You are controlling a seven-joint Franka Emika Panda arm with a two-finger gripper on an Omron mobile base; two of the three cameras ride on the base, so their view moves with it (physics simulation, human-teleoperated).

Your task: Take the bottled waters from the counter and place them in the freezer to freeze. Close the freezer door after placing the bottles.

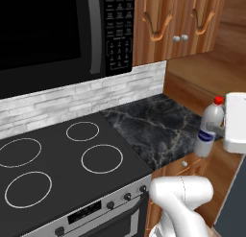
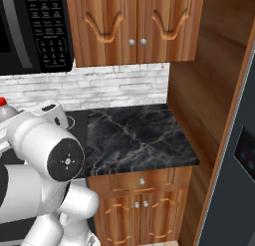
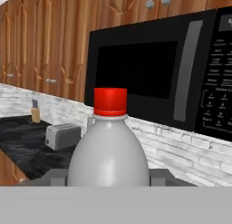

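Red-capped bottle [image 3: 108,150] clenched in tool [image 3: 108,177], in front of black marble counter [image 1: 153,128], stovetop [image 1: 62,159] beside, microwave [image 3: 158,73] behind

Red-capped bottle [image 3: 108,146] base cut off – tool [image 1: 222,130] fingertips visible

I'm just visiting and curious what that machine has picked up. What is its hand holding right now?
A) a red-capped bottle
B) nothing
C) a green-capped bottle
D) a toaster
A: the hand is closed around a whitish red-capped bottle, held upright in the air beyond the edge of the black marble counter; its red cap rises between the fingertips in the hand view.
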